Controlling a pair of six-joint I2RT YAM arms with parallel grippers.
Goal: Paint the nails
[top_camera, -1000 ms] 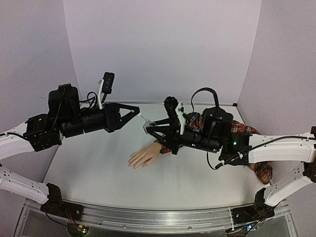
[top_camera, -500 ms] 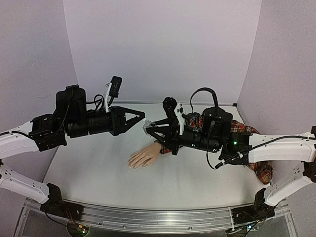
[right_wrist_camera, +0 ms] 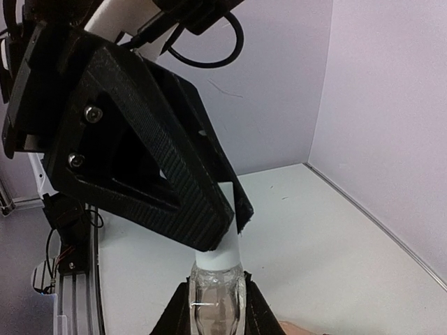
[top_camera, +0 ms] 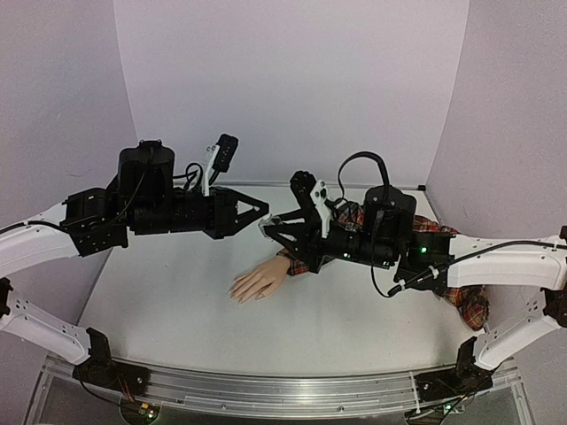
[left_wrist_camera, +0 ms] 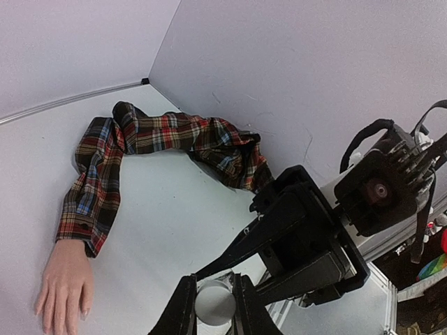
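One bottle (right_wrist_camera: 218,299), perhaps five nails (left_wrist_camera: 82,316)

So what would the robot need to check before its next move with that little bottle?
1. Right gripper shut on the clear bottle: ok.
2. Left gripper shut on the white cap: ok.
3. Cap off the bottle, brush free: not ok; the cap sits on the bottle's neck.
4. Mannequin hand ready: ok; it lies palm down with the fingers uncovered.
5. Nails unpainted so far: cannot tell; they are too small in these views.
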